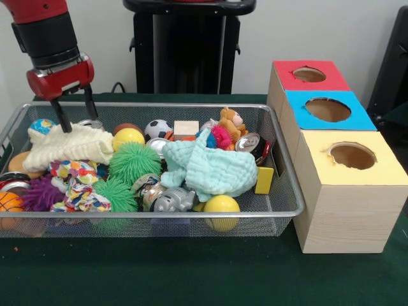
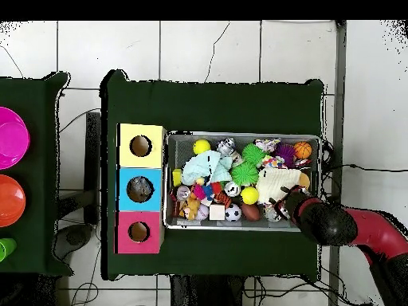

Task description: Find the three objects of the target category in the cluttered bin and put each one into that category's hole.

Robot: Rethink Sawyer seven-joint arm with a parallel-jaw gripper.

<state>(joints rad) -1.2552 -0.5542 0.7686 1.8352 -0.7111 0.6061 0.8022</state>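
Note:
The silver wire-mesh bin stands on the green table, full of toys; it also shows in the overhead view. No crushed clear plastic bottle shows in it. A cream cloth and a mint cloth cover part of the pile. My gripper is open and empty, its tips just above the cream cloth at the bin's far left corner; in the overhead view it sits at the bin's lower right. The blue-topped hole is in the middle box to the right of the bin, and also shows in the overhead view.
Red-topped hole and yellow-topped hole flank the blue one. In the bin lie a crushed can, a silver toy animal, green spiky balls and yellow balls. Pink and orange plates sit on a side table.

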